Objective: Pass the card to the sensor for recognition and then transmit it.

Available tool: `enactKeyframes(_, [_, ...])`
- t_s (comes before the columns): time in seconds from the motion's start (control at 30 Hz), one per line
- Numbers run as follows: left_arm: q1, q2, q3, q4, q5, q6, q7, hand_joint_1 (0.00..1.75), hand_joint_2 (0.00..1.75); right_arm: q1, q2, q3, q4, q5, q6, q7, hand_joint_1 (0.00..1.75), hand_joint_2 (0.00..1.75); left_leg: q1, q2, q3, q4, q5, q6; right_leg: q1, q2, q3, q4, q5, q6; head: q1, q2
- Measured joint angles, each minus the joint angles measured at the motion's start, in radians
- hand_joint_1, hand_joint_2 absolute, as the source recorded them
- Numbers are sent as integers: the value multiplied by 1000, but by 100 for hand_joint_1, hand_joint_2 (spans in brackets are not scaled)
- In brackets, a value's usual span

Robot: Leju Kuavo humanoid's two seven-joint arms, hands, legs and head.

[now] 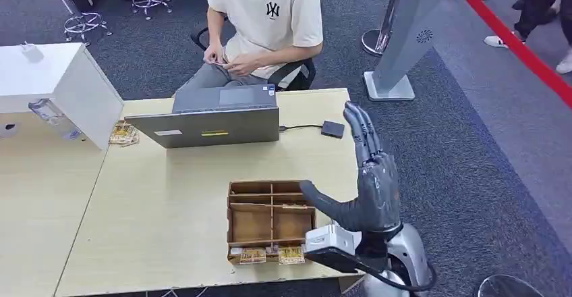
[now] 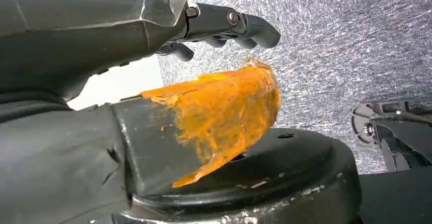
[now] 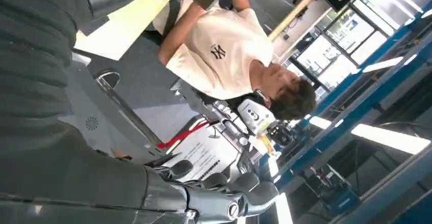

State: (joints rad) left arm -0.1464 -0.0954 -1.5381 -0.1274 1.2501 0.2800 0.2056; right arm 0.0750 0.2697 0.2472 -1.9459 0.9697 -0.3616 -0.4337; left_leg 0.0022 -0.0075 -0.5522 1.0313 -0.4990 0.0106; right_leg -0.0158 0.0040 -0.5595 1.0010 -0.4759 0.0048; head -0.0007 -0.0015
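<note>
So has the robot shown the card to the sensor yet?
Not that I can see. The right robot hand is raised, open and empty beside the wooden tray. Cards still lie along the tray's front edge. The small black sensor by the laptop has nothing on it.

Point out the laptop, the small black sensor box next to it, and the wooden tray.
laptop [image 1: 216, 127]: head view, back of its lid.
sensor box [image 1: 332, 129]: head view, its top face.
wooden tray [image 1: 231, 217]: head view, its left wall.

The right hand [image 1: 369, 175] is up, fingers apart, by the brown box [image 1: 270, 221]. A person [image 1: 260, 27] sits behind the laptop [image 1: 212, 123].
</note>
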Motion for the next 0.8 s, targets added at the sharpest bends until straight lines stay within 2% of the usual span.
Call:
enactKeyframes(0.03, [0, 0, 0, 0, 1, 1, 0, 0, 0, 1, 0, 3, 0, 3, 2, 0, 129, 175, 0, 0, 0, 0, 0, 0, 0, 0, 0, 0, 0, 0, 0, 0])
enactKeyframes(0.07, [0, 0, 0, 0, 4, 2, -2, 0, 0, 1, 0, 5, 0, 8, 5, 2, 141, 175, 0, 0, 0, 0, 0, 0, 0, 0, 0, 0, 0, 0, 0, 0])
enactKeyframes(0.1, [0, 0, 0, 0, 5, 3, -3, 0, 0, 1, 0, 6, 0, 14, 8, 3, 168, 175, 0, 0, 0, 0, 0, 0, 0, 0, 0, 0, 0, 0, 0, 0])
enactKeyframes(0.13, [0, 0, 0, 0, 8, 5, -5, 0, 0, 1, 0, 8, 2, 26, 10, 10, 175, 175, 0, 0, 0, 0, 0, 0, 0, 0, 0, 0, 0, 0, 0, 0])
enactKeyframes(0.23, [0, 0, 0, 0, 18, 7, -7, 0, 0, 1, 0, 9, 6, 46, 17, 22, 173, 175, 0, 0, 0, 0, 0, 0, 0, 0, 0, 0, 0, 0, 0, 0])
enactKeyframes(0.3, [0, 0, 0, 0, 23, 8, -9, 0, 0, 1, 0, 10, 13, 77, 23, 31, 133, 175, 0, 0, 0, 0, 0, 0, 0, 0, 0, 0, 0, 0, 0, 0])
enactKeyframes(0.33, [0, 0, 0, 0, 25, 8, -11, 0, 0, 1, 0, 11, 17, 91, 24, 36, 133, 175, 0, 0, 0, 0, 0, 0, 0, 0, 0, 0, 0, 0, 0, 0])
enactKeyframes(0.37, [0, 0, 0, 0, 26, 8, -13, 0, 0, 0, 0, 11, 20, 100, 25, 37, 75, 175, 0, 0, 0, 0, 0, 0, 0, 0, 0, 0, 0, 0, 0, 0])
enactKeyframes(0.4, [0, 0, 0, 0, 28, 8, -16, 0, 0, 0, 0, 13, 24, 111, 27, 39, 59, 175, 0, 0, 0, 0, 0, 0, 0, 0, 0, 0, 0, 0, 0, 0])
enactKeyframes(0.53, [0, -1, 0, 0, 42, 10, -18, 0, 0, -1, 0, 20, 40, 151, 27, 55, 56, 175, 0, 0, 0, 0, 0, 0, 0, 0, 0, 0, 0, 0, 0, 0])
enactKeyframes(0.57, [0, -1, 0, 0, 42, 10, -18, 0, 0, -2, -1, 22, 44, 157, 27, 56, 31, 175, 0, 0, 0, 0, 0, 0, 0, 0, 0, 0, 0, 0, 0, 0])
enactKeyframes(0.6, [0, -1, 0, 0, 43, 11, -18, 0, 0, -2, -2, 25, 47, 158, 27, 56, 33, 175, 0, 0, 0, 0, 0, 0, 0, 0, 0, 0, 0, 0, 0, 0])
enactKeyframes(0.63, [0, -1, 0, 0, 43, 11, -18, 0, 0, -2, -2, 27, 50, 161, 27, 56, 45, 175, 0, 0, 0, 0, 0, 0, 0, 0, 0, 0, 0, 0, 0, 0])
enactKeyframes(0.67, [0, -1, 0, 0, 43, 11, -18, 0, 0, -1, -2, 29, 53, 167, 27, 57, 49, 175, 0, 0, 0, 0, 0, 0, 0, 0, 0, 0, 0, 0, 0, 0])
enactKeyframes(0.73, [0, -1, 0, 0, 50, 11, -19, 0, 0, 12, -5, 35, 55, 184, 14, 57, 49, 175, 0, 0, 0, 0, 0, 0, 0, 0, 0, 0, 0, 0, 0, 0])
enactKeyframes(0.8, [0, -1, 0, 0, 58, 11, -21, 0, 0, 46, -6, 53, 59, 205, -7, 63, 63, 175, 0, 0, 0, 0, 0, 0, 0, 0, 0, 0, 0, 0, 0, 0])
